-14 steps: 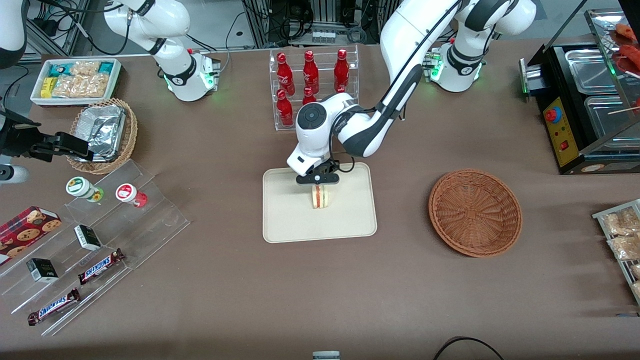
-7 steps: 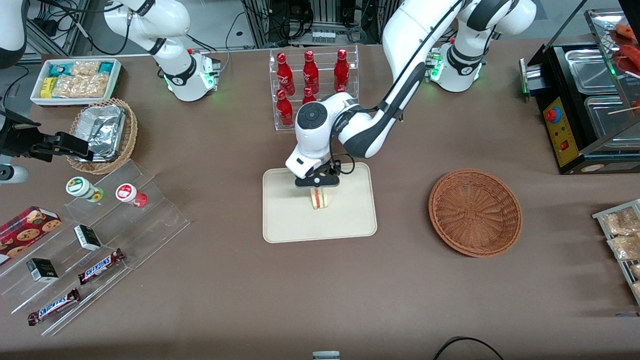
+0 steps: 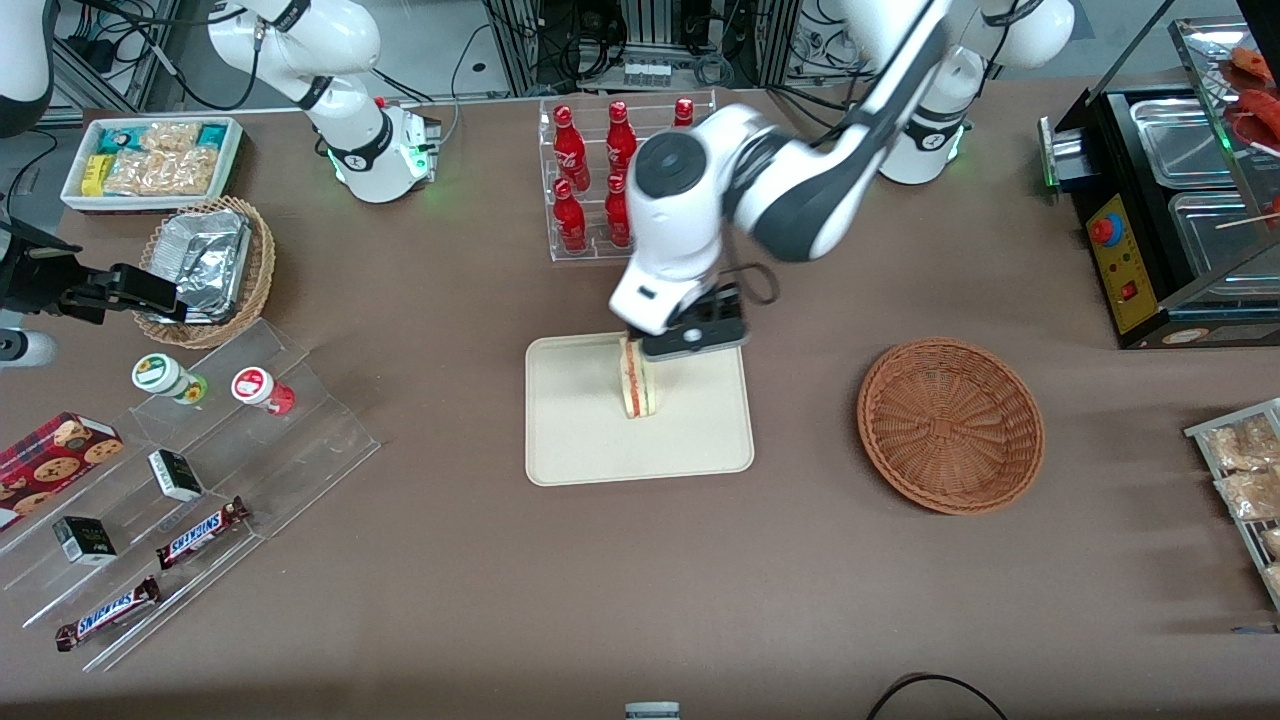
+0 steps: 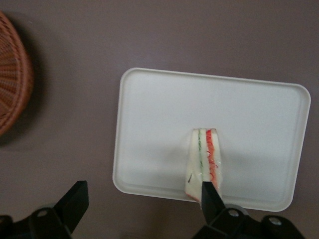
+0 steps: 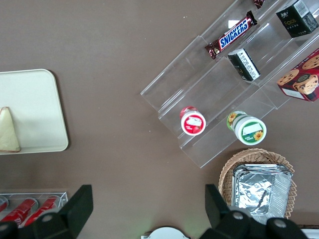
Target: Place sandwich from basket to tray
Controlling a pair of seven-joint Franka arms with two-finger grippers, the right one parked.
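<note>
Sandwich (image 3: 637, 378): stands on its edge on the tray, cut side with red-orange and green filling facing the front camera; nothing grips it.
Tray (image 3: 580, 440): cream-beige, flat on the brown tabletop (image 3: 500, 600), near the middle; the sandwich sits in the half farther from the front camera.
Hand (image 4: 142, 196): raised above the tray's edge farthest from the front camera, fingers (image 4: 75, 201) spread wide apart and empty; one fingertip overlaps the sandwich in the left wrist view, though it seems to hang above rather than touch.
Basket (image 3: 950, 425): reddish-brown wicker, nothing in it, on the tabletop toward the working arm's end, well apart from the tray.
Bottle rack (image 3: 585, 180): clear stand of red bottles, farther from the front camera than the tray, partly covered by the arm.
</note>
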